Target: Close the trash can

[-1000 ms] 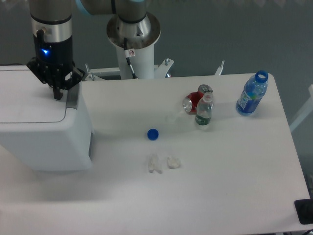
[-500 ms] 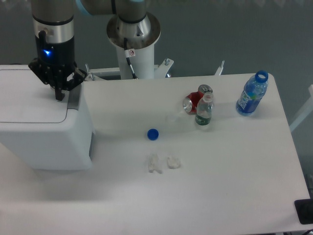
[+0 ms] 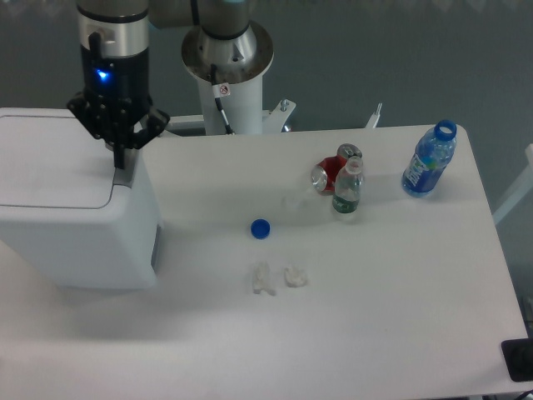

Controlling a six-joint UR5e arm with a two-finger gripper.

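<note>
Pincer point(image 3: 122, 158), fingers together and empty, hovers at the large white boxy plastic trash can point(image 3: 75, 208); its lid lies flat, seemingly closed.

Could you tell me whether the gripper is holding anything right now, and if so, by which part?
Nothing is held: the gripper hangs shut over the trash can by its grey tab.

1. Trash can point(image 3: 71, 208) stands at the table's point(image 3: 375, 333) left edge.
2. Gripper point(image 3: 119, 158) hangs over the can's right rear corner.
3. Bottles point(image 3: 347, 190) stand and a can point(image 3: 327, 175) lies to the right.
4. A cap point(image 3: 261, 228) lies between.
</note>
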